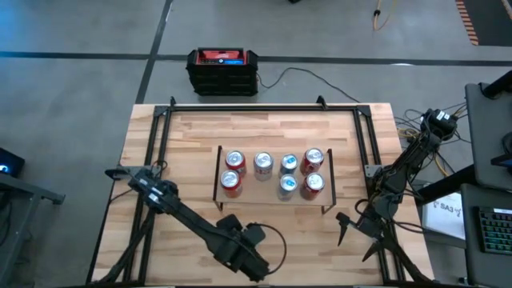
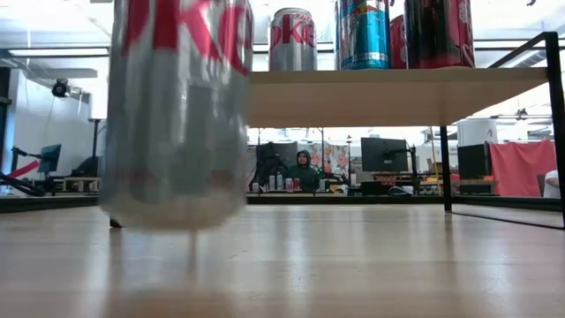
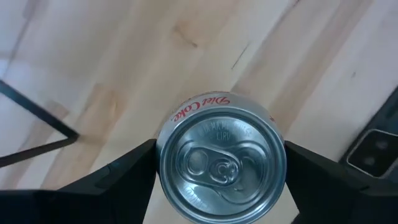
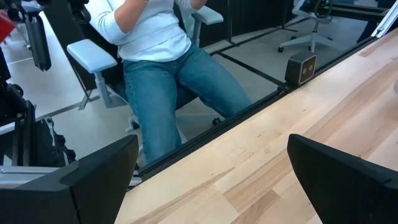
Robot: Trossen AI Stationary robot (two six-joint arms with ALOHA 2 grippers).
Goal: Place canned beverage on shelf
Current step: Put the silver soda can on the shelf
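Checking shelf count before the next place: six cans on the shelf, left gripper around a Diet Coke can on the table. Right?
Not six: the high view shows seven cans on the shelf. The rest holds: the left gripper sits around a Diet Coke can over the table.

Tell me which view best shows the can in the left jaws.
The left wrist view: the Diet Coke can sits top-up between the left gripper jaws. The low view shows its blurred side; the high view hides it under the arm; the right wrist view misses it.
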